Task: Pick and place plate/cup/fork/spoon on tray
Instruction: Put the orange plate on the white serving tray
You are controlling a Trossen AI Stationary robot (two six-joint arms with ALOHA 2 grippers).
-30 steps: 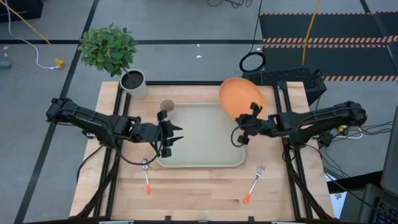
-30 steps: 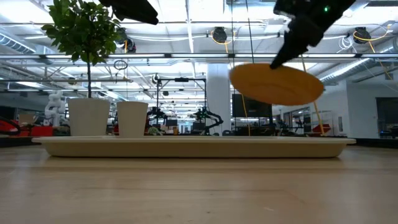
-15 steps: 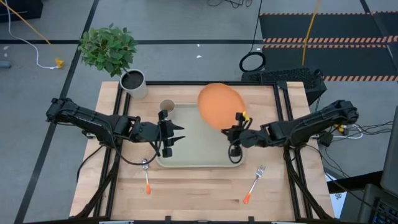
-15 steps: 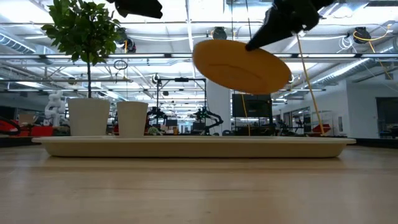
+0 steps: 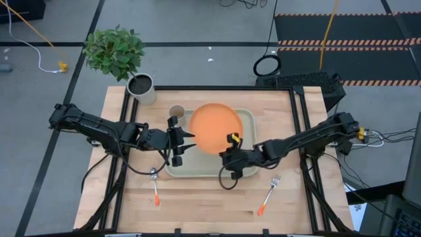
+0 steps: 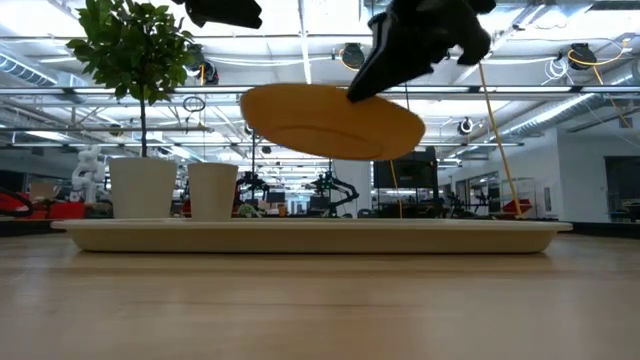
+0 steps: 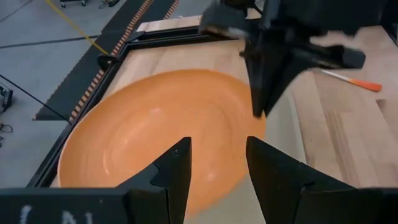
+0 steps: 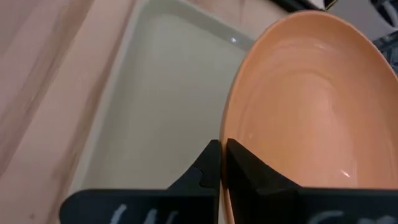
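Note:
The orange plate hangs in the air over the middle of the pale green-grey tray; in the low view the plate is well above the tray's rim. My right gripper is shut on the plate. My left gripper is open and empty over the tray's left part, its fingers facing the plate. The beige cup stands on the tray's far left corner. The spoon and the fork lie on the table near the front edge. My right gripper pinches the plate's rim on its near side between its two fingers, one on the plate's upper face and one beneath. The fingers come slanting down from the table's right side. The plate is lifted clear of the tray, slightly tilted.
A grey-white pot with a green plant stands at the table's far left corner, just beyond the tray. Bare wood shows in front of the tray and along the table's right side.
My right gripper has carried the plate toward the table's left and near edges, from the tray's far right corner to over the tray's middle. The plate has stayed lifted clear and slightly tilted throughout.

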